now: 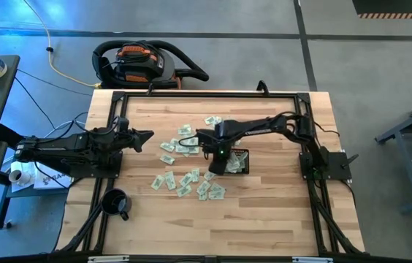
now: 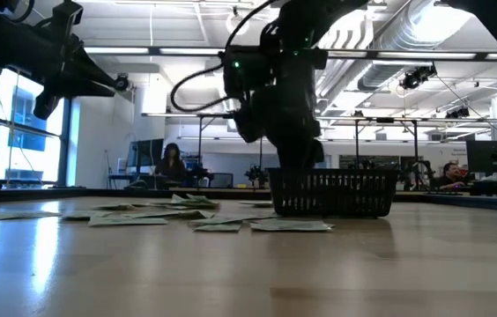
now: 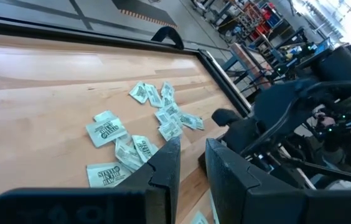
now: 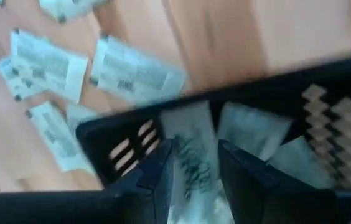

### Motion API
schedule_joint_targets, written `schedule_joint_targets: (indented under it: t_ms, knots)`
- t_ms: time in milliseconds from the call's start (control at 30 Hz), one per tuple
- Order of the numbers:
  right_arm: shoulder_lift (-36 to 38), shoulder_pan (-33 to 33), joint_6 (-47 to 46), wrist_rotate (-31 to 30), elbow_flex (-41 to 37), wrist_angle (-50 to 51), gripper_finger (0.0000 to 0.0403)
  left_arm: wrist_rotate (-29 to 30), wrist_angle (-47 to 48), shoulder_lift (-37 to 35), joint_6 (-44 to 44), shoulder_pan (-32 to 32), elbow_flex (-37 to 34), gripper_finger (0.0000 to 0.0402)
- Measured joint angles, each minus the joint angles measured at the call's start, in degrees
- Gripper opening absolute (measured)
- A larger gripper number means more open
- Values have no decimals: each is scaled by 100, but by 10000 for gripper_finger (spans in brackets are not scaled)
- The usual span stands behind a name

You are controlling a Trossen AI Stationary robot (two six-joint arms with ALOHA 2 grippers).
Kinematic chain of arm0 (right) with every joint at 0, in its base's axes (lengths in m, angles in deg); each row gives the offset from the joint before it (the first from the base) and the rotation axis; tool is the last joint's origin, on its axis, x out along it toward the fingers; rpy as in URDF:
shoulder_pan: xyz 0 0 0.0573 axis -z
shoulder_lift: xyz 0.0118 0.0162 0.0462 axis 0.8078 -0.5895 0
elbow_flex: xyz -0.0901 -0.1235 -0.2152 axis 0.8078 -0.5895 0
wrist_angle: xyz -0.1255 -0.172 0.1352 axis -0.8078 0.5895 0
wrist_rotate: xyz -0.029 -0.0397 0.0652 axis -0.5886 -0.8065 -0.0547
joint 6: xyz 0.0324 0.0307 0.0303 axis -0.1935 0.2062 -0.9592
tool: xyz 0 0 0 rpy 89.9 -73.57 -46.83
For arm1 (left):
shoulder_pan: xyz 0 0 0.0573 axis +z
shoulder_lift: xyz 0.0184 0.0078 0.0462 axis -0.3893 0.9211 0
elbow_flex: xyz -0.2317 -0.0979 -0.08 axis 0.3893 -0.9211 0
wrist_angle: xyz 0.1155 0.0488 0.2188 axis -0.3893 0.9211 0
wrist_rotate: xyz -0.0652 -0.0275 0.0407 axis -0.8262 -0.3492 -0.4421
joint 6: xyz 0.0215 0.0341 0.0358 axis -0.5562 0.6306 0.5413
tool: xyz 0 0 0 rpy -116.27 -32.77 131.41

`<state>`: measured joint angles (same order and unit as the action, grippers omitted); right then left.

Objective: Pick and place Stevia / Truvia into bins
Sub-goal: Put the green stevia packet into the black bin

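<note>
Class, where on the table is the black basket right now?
In the high view the black basket sits near the table's middle, on the right arm's side, directly under the right hand, with the scattered sachets just beside it.

Right arm: reaches in from the table's right edge toward the middle, elbow bent, wrist turned straight down.
Right gripper (image 4: 191,171): points downward; fingers (image 4: 163,168) stand a narrow gap apart; a pale sachet (image 4: 191,155) shows in that gap, but a grip on it cannot be confirmed.
Left arm: is held raised above the table at its left edge, folded back, with the gripper toward the middle.
Left gripper (image 1: 145,136): points toward the table's centre, raised above the surface, well apart from the right gripper; fingers (image 3: 166,165) stand slightly parted with nothing between them.
</note>
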<state>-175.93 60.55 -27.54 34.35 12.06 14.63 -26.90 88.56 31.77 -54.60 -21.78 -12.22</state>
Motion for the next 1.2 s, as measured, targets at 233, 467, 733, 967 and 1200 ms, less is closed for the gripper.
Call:
schedule_joint_targets:
  t_ms: [233,467,733,967,1200]
  knots:
    - [74,-130,-22,203,149,270,117,-20,31,0,0,0,0,111]
    - [164,-118,-144,-33,137,252,117,-83,37,-2,0,1,0,111]
    - [748,-65,87,-1432,345,312,117,-111,35,-2,-15,0,0,111]
    - [481,894,-558,-1744,343,480,117,-103,33,-2,-61,2,0,111]
    - [122,1370,-424,-1735,340,815,160,-105,-64,-15,-144,1,0,111]
